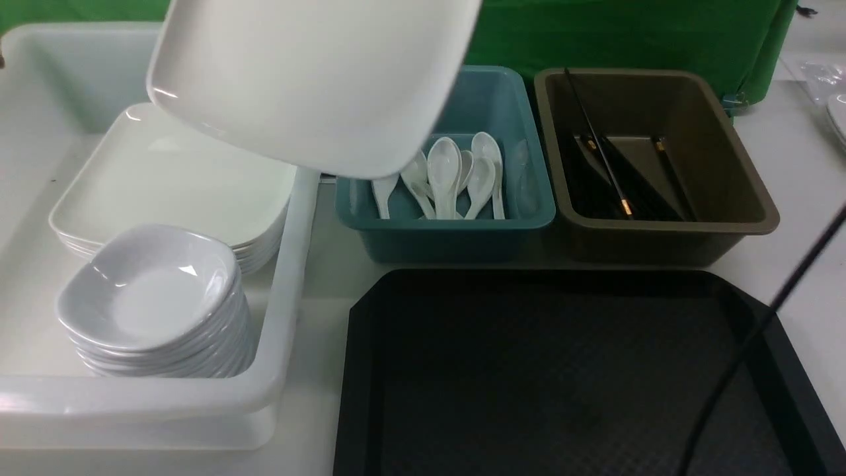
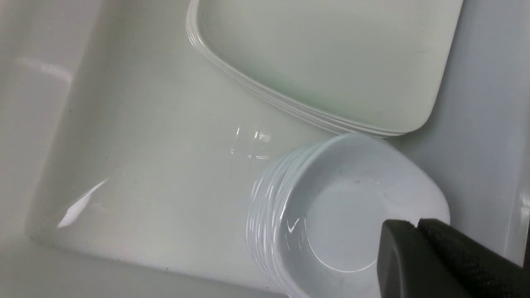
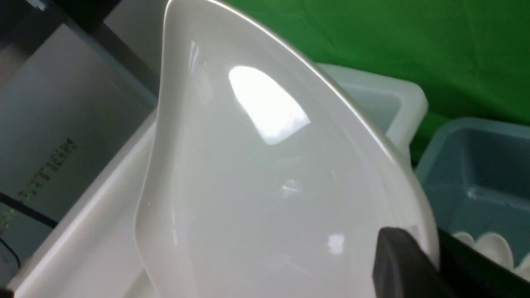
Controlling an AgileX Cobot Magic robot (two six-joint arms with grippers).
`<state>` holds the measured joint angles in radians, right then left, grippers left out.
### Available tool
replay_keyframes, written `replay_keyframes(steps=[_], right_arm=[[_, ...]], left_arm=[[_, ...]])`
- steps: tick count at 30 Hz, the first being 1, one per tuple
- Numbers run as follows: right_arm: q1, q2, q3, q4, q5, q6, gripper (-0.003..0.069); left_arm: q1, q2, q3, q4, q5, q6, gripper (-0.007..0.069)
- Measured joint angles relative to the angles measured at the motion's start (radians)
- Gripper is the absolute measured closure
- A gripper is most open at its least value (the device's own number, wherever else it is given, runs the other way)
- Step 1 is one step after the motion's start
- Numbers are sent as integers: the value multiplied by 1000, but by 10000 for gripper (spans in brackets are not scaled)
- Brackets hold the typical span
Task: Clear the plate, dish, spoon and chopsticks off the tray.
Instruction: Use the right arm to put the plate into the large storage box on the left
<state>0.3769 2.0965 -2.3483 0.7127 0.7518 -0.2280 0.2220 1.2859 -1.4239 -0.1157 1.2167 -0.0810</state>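
Note:
My right gripper is shut on the rim of the large white plate. The plate hangs tilted high over the white bin's right wall and the blue bin. The black tray lies bare in front. In the left wrist view my left gripper is shut with nothing in it, high above the stack of small greyish-white dishes. That stack of dishes sits in the white bin. Neither gripper shows in the front view. Several white spoons lie in the blue bin and black chopsticks in the brown bin.
The white bin at the left also holds a stack of large square plates. Behind the tray stand the blue bin and the brown bin. A black cable crosses the tray's right side. Green cloth hangs behind.

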Motion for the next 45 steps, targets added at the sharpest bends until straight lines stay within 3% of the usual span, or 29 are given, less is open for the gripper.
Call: replay_keyframes(steps=[13,19,28,42,45], right_arm=[[182,215,-129,-6,-255,29,605],[234,254,-130,-99,-383,29,605],[270,312,-130,-201,-450,29,605],[274,357,-130,-225,-459,36,605],[274,357,-131,-235,-471,36,575]], left_arm=[[0,-55,35,-9,1,24,615],[0,-67,35,-2,1,24,615],[0,-67,35,-11,1,27,615],[0,-67,35,-30,1,44,615],[0,-67,35,-42,1,48,615]])
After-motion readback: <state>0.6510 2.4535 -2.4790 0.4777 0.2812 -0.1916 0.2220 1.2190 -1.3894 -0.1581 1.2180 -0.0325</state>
